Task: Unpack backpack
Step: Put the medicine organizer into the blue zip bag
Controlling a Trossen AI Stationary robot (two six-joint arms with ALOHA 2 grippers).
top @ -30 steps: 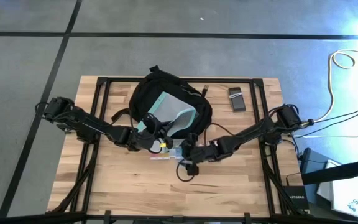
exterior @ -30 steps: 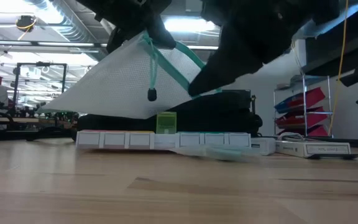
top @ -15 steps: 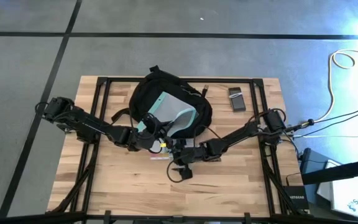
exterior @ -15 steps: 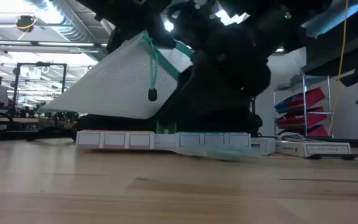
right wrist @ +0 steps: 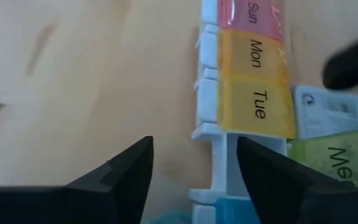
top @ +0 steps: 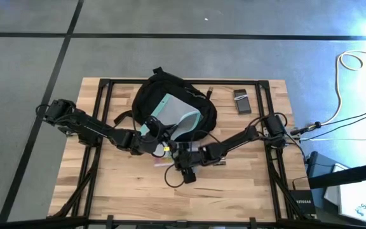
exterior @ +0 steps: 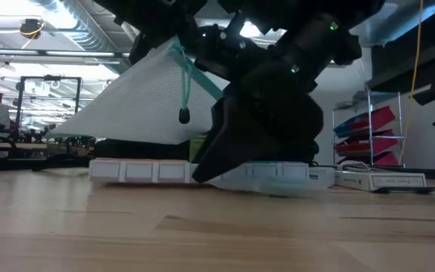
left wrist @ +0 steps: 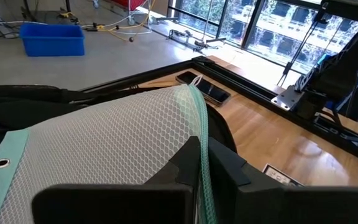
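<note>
The black backpack (top: 164,89) lies at the table's far middle. A translucent mesh pouch with teal edges (top: 176,117) (exterior: 142,98) slants above it, its far end resting on the backpack (left wrist: 17,102). My left gripper (top: 152,132) is shut on the pouch's near edge. A long weekly pill organiser (top: 164,160) (exterior: 142,169) lies flat on the wood in front of the backpack. My right gripper (top: 178,160) (exterior: 206,170) is open and low over the organiser (right wrist: 253,93), one finger over its lids and one over bare wood. My left gripper pinches the pouch's teal zip edge (left wrist: 197,134) between its two fingers, coming from the table's far left. That end is lifted and the pouch tilts down toward the backpack; a teal pull cord (exterior: 185,91) hangs from the held edge. Whether my right gripper touches the organiser cannot be told.
A dark flat device (top: 241,102) and a small item (top: 210,91) lie at the far right of the table. A white box (exterior: 384,180) sits right of the organiser. The near half of the wooden table (top: 126,191) is bare.
My right gripper has moved toward the table's left and come down at the pill organiser's middle, so it now hides the middle of the strip in the low view. The left gripper and the pouch have kept still.
</note>
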